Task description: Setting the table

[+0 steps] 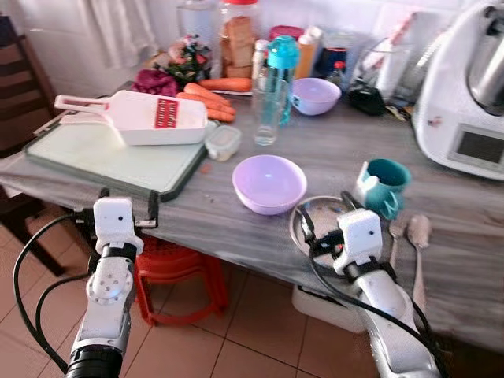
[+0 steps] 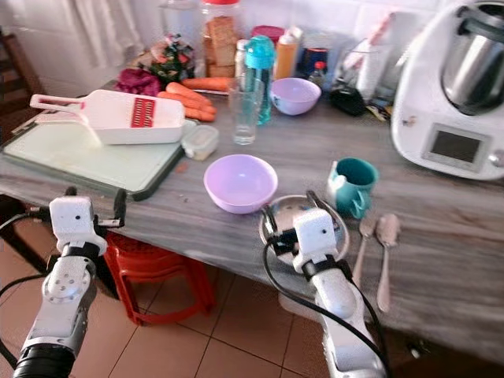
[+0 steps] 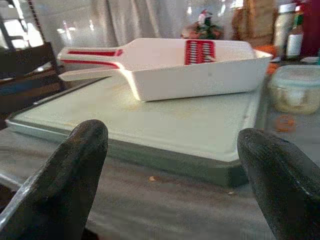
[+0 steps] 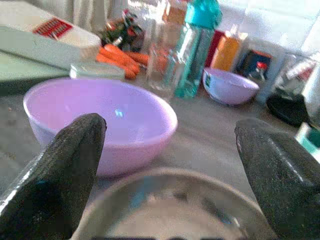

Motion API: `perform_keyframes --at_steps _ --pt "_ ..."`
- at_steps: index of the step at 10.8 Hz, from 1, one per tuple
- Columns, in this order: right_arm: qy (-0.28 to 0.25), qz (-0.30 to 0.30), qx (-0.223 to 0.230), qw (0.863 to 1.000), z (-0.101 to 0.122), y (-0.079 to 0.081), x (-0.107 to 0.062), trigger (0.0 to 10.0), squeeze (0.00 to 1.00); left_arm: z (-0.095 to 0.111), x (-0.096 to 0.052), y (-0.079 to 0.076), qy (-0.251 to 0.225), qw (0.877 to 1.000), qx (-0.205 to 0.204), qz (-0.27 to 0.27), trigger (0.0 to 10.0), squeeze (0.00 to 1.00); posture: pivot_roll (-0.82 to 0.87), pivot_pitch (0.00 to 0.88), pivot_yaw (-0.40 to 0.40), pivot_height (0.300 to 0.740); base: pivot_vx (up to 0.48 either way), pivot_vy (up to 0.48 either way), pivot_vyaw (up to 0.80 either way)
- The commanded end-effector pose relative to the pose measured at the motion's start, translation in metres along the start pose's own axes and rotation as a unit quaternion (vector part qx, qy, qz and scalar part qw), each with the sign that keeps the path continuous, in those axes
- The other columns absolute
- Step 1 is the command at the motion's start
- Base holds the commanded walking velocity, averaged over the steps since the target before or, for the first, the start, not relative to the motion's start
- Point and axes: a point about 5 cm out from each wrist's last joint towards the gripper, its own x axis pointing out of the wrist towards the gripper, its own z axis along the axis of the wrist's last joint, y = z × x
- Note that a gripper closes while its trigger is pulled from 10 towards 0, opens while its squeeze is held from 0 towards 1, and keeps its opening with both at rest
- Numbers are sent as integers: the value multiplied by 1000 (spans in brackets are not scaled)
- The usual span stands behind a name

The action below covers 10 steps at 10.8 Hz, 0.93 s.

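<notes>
A lilac bowl (image 1: 269,183) sits near the front edge of the grey table (image 1: 236,228). Right of it lies a round steel plate (image 4: 170,210), then a teal mug (image 1: 384,185) and two spoons (image 1: 418,231). My right gripper (image 1: 326,214) hovers low over the plate's near rim, open, with nothing between its fingers and facing the bowl. My left gripper (image 1: 126,205) is open at the table's front edge, in front of a pale green cutting board (image 3: 165,120) that carries a white slicer (image 1: 134,116).
At the back stand a second lilac bowl (image 1: 316,95), a glass (image 1: 266,118), a teal bottle (image 1: 281,71), carrots (image 1: 209,98), jars and a white kitchen machine (image 1: 465,87). A small lidded tub (image 1: 223,142) sits by the board. A red stool (image 1: 177,276) stands under the table.
</notes>
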Motion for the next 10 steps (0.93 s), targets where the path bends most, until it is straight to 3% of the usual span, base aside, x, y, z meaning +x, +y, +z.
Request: perform_keyframes --at_steps 1,6,7,10 --pt "-8 4 -3 1000 5 2 3 10000 0 2 5 1 0 1000 7 17 10000 0 11 0 -27 740 0 0 800" --pt "-19 28 -29 999 9 11 7 10000 0 1 6 2 -2 998 29 51 10000 0 17 0 -24 740 0 0 800" --pt "-20 24 -10 999 9 12 6 10000 0 1 7 3 -1 997 35 68 10000 0 17 0 -24 740 0 0 800" --pt "-23 23 -16 999 10 11 7 10000 0 1 8 2 -2 997 33 65 10000 0 18 0 -24 740 0 0 0"
